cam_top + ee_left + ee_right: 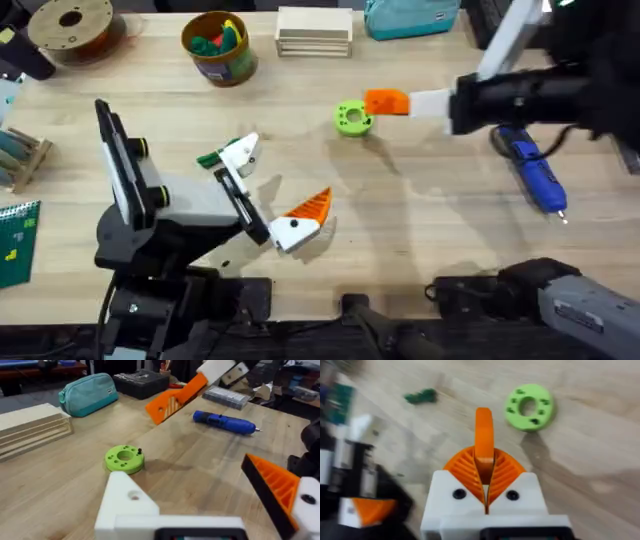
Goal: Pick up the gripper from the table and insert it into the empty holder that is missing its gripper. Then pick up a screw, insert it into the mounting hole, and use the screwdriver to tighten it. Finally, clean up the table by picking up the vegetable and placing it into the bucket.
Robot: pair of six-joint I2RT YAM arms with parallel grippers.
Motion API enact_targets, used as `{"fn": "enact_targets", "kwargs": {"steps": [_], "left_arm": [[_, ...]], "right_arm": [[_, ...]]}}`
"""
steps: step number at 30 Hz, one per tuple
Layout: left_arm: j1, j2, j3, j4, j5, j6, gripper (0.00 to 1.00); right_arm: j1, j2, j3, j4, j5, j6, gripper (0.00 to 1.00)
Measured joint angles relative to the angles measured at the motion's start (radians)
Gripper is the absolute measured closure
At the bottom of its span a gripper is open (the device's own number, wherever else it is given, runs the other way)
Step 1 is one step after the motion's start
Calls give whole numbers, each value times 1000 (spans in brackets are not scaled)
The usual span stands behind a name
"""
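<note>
R gripper [485, 467] w/ orange gripper [484, 435]

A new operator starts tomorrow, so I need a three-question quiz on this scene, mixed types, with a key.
1. True or false: the right gripper is shut on the wedge.
2. Where is the screwdriver? A in the bucket; B lying on the table; C standing in the ring.
3. Fill in: one finger of the left gripper lacks its orange ____.
Key: 1 true; 2 B; 3 pad.
</note>
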Motion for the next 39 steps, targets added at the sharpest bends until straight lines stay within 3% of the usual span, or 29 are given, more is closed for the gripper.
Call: {"fn": "enact_targets", "kwargs": {"steps": [10,18,33,39], "left_arm": [[0,0,0,0,0,0,15],[0,0,0,0,0,0,15],[0,0,0,0,0,0,15],[0,0,0,0,0,0,15]], "right_arm": [[63,259,-32,264,-336,467,980],[145,417,-35,411,-459,624,980],[170,451,-35,725,-595,828,980],[212,533,-35,832,-690,921,980]]}}
